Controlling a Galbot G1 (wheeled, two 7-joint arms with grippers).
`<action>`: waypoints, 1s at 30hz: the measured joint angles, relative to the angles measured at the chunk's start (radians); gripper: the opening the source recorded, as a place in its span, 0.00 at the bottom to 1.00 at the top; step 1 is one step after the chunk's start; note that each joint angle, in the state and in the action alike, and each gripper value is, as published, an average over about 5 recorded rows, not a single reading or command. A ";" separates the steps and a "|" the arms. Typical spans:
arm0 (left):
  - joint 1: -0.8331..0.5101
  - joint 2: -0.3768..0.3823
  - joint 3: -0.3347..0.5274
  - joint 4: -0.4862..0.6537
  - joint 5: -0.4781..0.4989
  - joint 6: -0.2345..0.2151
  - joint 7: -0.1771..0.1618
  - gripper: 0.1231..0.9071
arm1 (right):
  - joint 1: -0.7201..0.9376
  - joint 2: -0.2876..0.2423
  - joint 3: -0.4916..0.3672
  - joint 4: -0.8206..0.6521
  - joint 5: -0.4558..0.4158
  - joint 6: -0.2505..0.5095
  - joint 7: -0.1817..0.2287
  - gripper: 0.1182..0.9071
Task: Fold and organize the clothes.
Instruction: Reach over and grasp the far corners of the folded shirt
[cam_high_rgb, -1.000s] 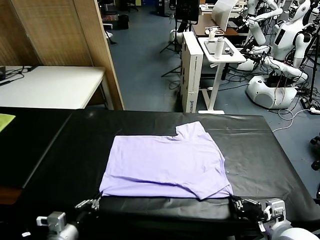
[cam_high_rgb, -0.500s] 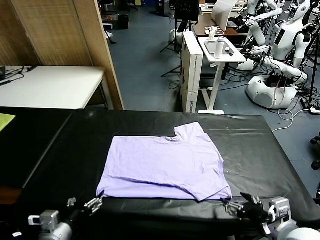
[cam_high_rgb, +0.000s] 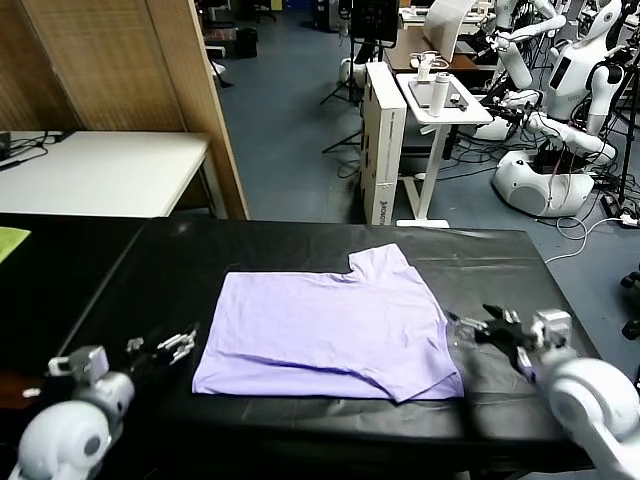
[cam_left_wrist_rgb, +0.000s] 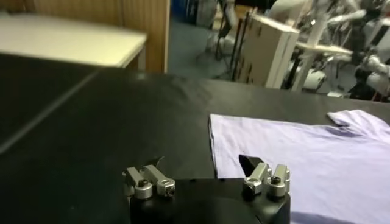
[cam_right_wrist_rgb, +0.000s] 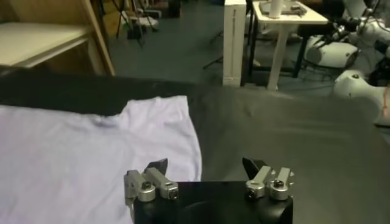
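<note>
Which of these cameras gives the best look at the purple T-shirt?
The head view: the whole T-shirt lies flat on the black table, every edge visible. The left wrist view shows only one side of it; the right wrist view shows the other side with a sleeve.

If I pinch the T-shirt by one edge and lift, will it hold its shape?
Probably not. The T-shirt lies flat with soft wrinkles and a folded layer, so it looks thin and floppy; a lifted edge would likely drape and the fold slip open. It looks light, and may slide on the smooth black table.
</note>
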 joint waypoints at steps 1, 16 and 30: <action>-0.036 -0.002 0.015 0.025 -0.004 0.007 0.001 1.00 | 0.039 0.009 -0.030 -0.031 -0.005 -0.001 -0.003 1.00; -0.418 -0.060 0.219 0.397 0.092 0.025 0.070 1.00 | 0.317 0.124 -0.251 -0.339 -0.095 0.013 -0.056 1.00; -0.506 -0.086 0.285 0.516 0.137 0.004 0.098 1.00 | 0.347 0.179 -0.270 -0.436 -0.116 0.036 -0.073 1.00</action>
